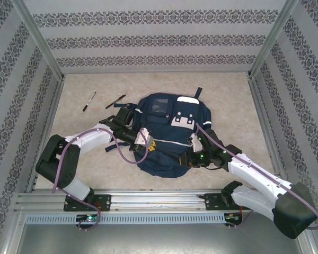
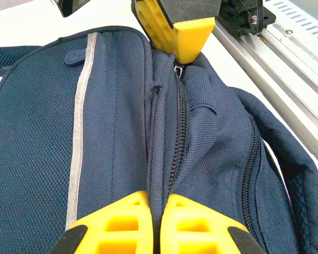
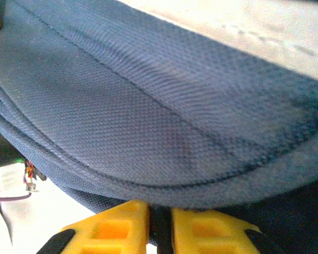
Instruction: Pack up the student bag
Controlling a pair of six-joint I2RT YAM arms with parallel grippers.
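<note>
Navy-blue striped fabric student bag point(image 1: 164, 138): black zipper point(image 2: 181, 121) runs from left hand point(image 2: 158, 201) to right hand point(image 3: 160, 209), both pinching its cloth.

POS | student bag point(image 1: 169, 132): centre of worktop point(image 1: 228, 100) | left pen point(image 1: 89, 101), right pen point(image 1: 115, 101): side by side on worktop, behind-left of student bag, apart from it | left tool point(image 2: 158, 211): on bag's near-left part, beside zipper point(image 2: 179, 132) | right tool point(image 3: 160, 211): at bag's near-right edge
</note>
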